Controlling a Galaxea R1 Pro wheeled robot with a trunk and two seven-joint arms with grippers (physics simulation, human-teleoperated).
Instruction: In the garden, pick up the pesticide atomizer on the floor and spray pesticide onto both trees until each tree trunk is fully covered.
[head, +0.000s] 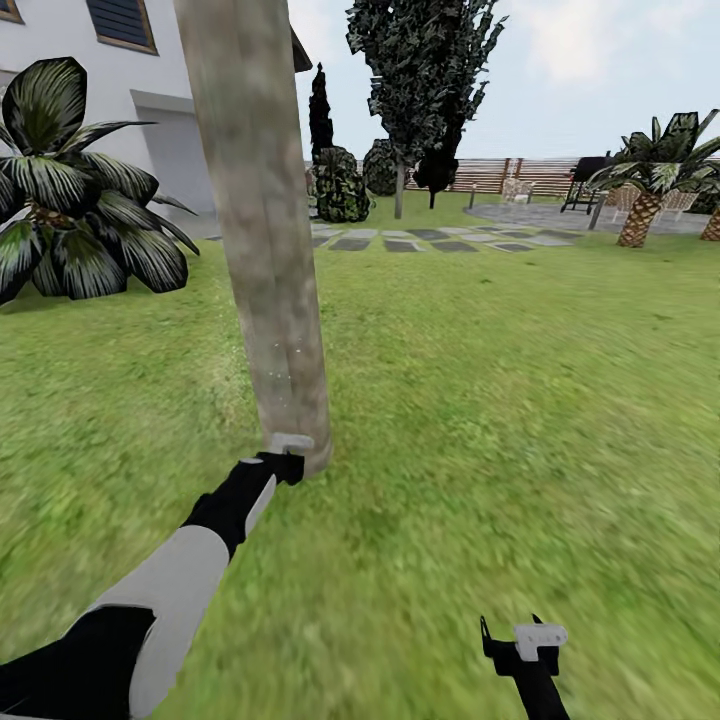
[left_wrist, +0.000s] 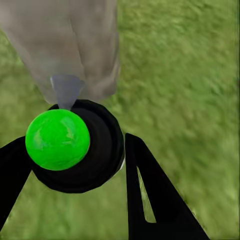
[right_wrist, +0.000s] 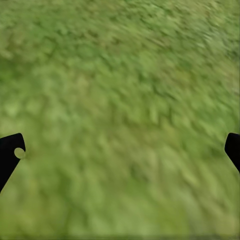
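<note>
In the left wrist view my left gripper (left_wrist: 75, 145) is shut on the pesticide atomizer (left_wrist: 97, 150), a dark round bottle with a bright green dot. Its grey nozzle points at the base of a tree trunk (left_wrist: 75, 45) close ahead. From the head view, that left gripper (head: 285, 462) sits low against the foot of the thick beige-grey tree trunk (head: 265, 230), where a few pale specks show on the lower bark. A second tree (head: 420, 80) stands far back by the fence. My right gripper (head: 512, 632) hangs open over the grass floor (right_wrist: 120, 100), holding nothing.
A broad-leafed palm (head: 70, 190) grows to the left of the near trunk and a scaly palm (head: 645, 200) at the far right. Grey stepping stones (head: 430, 240), dark bushes (head: 340, 185), a black grill (head: 590, 180) and the slat fence (head: 500, 175) lie beyond open lawn (head: 500, 400).
</note>
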